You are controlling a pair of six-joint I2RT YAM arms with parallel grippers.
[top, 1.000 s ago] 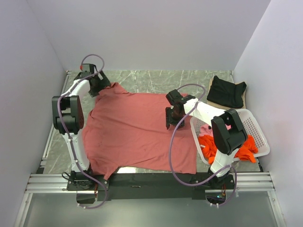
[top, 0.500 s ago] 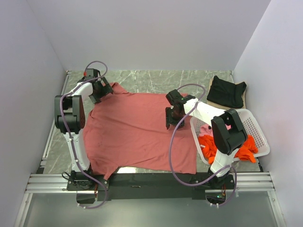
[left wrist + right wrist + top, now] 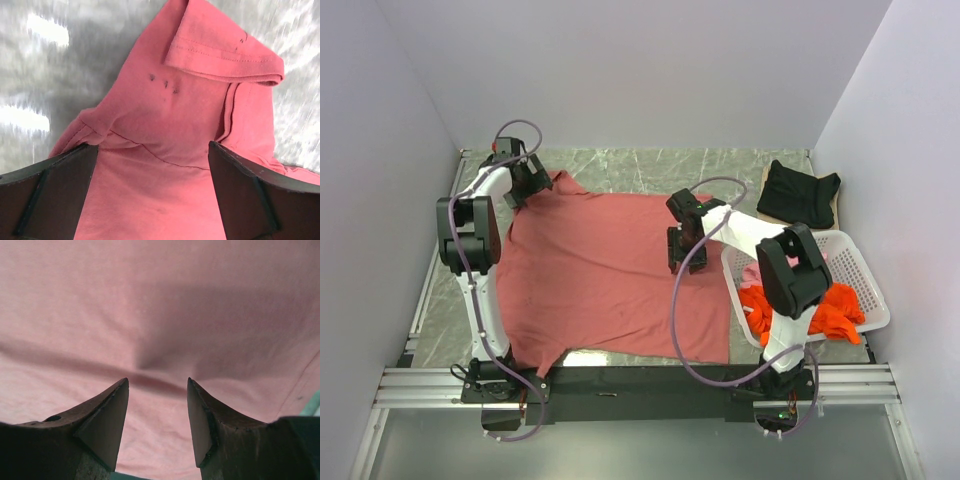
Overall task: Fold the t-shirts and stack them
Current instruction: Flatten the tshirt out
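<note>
Brick-red t-shirt (image 3: 600,270), at the fingers: the left fingers (image 3: 50,195) are spread wide and released, straddling the shoulder seam. The right fingers (image 3: 102,415) are also parted and grip nothing.
Left fingers, just beyond: the sleeve (image 3: 225,55) lies with its hem turned over on itself, at the far-left corner of the shirt.
Right fingers, just beyond: a shallow ridge of cloth puckers between the tips. Whether the tips press the cloth or hover over it cannot be told.
Shirt's place: it is spread almost flat over most of the counter (image 3: 650,165), with its right edge just beside the white basket (image 3: 870,290) and its near edge at the counter's front.
Handling, as a judgement: soft, light and limp. It will sag and drag where unsupported, and a shallow pinch may catch only the top layer.
Where to hold: likely the shoulder seam by the sleeve on the left, and a matching edge point on the right, so the fold lifts evenly.
Further out: the black t-shirt (image 3: 798,192) is at the far right, while the orange t-shirt (image 3: 835,315) and pink t-shirt (image 3: 755,272) are in the basket.
</note>
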